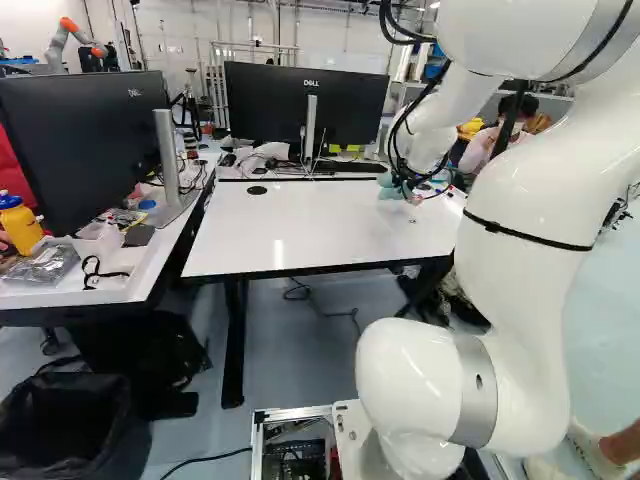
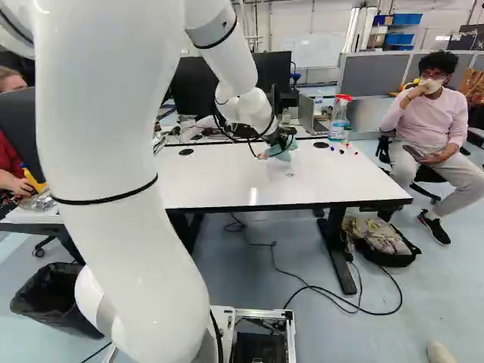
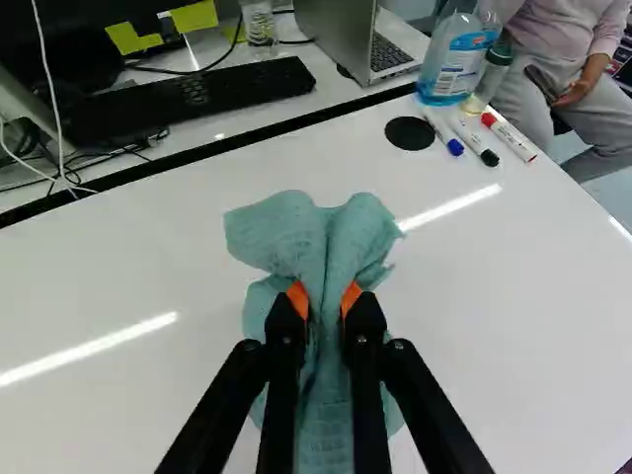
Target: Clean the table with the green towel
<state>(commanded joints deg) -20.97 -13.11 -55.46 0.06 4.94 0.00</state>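
Three markers (image 3: 474,141) lie near a spray bottle (image 3: 458,61) (an open laptop (image 3: 391,51), too).

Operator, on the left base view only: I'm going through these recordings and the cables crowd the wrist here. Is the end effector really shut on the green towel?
Observer: Yes. In the wrist view, the end effector pinches the green towel between both orange pads.

Operator: What are those tiny coloured bits near the table's far right corner?

Observer: Whiteboard markers, with blue, black and red caps, lying beside the round black grommet.

Operator: Does anything tall stand near them, hidden from me?

Observer: Yes, a spray bottle with a red trigger head, just beyond the markers.
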